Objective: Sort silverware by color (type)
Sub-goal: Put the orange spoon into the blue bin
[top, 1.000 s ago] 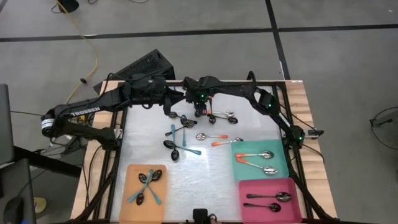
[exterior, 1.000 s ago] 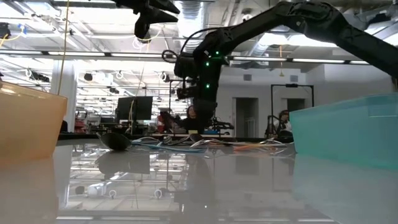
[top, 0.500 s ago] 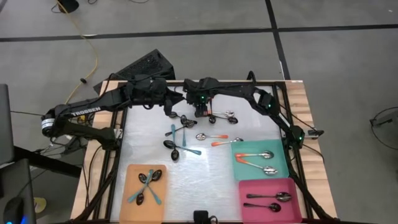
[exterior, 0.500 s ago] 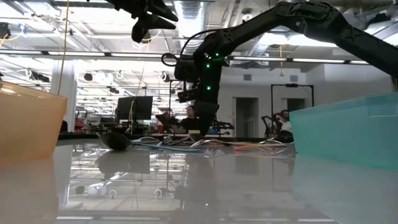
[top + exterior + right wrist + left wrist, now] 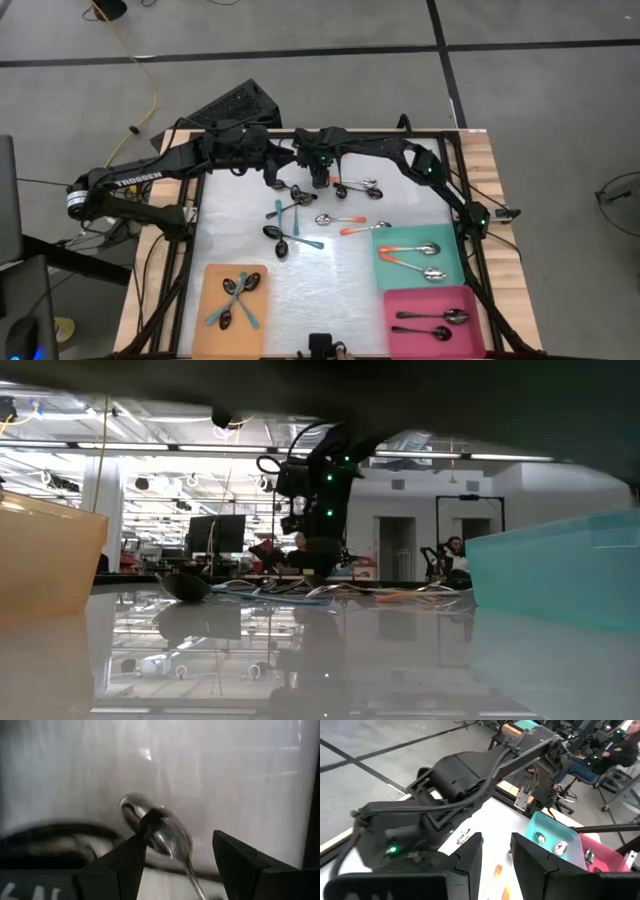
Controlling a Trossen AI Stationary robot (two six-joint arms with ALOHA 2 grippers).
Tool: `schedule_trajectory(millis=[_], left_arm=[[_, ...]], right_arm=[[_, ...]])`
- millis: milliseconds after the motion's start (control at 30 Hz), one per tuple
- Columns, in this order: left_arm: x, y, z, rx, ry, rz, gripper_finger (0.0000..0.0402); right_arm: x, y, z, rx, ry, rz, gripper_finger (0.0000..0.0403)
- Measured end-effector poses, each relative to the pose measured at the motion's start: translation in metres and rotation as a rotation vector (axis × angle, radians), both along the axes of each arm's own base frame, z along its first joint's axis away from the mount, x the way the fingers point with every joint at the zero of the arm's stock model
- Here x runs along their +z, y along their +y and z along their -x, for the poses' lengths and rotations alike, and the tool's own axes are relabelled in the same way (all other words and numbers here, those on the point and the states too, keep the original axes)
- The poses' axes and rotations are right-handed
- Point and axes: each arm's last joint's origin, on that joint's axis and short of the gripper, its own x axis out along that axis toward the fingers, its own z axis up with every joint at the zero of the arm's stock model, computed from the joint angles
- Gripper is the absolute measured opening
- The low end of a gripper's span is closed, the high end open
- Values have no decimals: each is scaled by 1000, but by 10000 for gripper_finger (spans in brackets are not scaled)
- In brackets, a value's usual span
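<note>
Loose spoons lie on the white table: dark-bowled ones [image 5: 296,193], teal-handled ones [image 5: 281,211] and orange-handled ones [image 5: 352,222]. My right gripper [image 5: 320,178] points steeply down over the far middle of this group and is open. In its wrist view a shiny spoon's bowl [image 5: 162,831] lies between its fingers [image 5: 180,840], close to one fingertip. My left gripper [image 5: 275,172] hangs higher, just left of it. It is open and has nothing between its fingers [image 5: 497,857]. My right gripper comes from above, its two fingers standing on either side of the shiny spoon's bowl [image 5: 170,837]. One fingertip [image 5: 146,820] overlaps the bowl's edge. I cannot tell whether it touches. The spoon lies flat on the table.
At the near left an orange tray [image 5: 212,280] holds teal-handled spoons. A teal tray [image 5: 452,262] at the right holds orange-handled spoons, and a pink tray [image 5: 400,332] in front of it holds metal spoons. The two arms nearly meet at the table's far middle.
</note>
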Motion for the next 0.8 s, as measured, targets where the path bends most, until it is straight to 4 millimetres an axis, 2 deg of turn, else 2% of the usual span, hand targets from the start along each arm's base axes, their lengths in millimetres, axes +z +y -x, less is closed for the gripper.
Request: schedule_trajectory(millis=[233,367,467,667,733,800], left_arm=[[0,1,0,30,6,-16,88],[0,1,0,30,5,-15,88],[0,1,0,31,7,-14,88],[-1,1,1,42,20,-14,88],[-1,1,1,43,19,-14,88],[-1,1,1,43,20,-14,88]], right_arm=[[2,2,-2,-28,-13,18,197],[3,-4,0,-101,-27,35,123],[3,-8,2,-63,-14,42,78],[31,-5,-1,-51,-80,13,10],[41,-5,-1,-44,-105,10,13],[47,-8,1,-34,-90,11,33]])
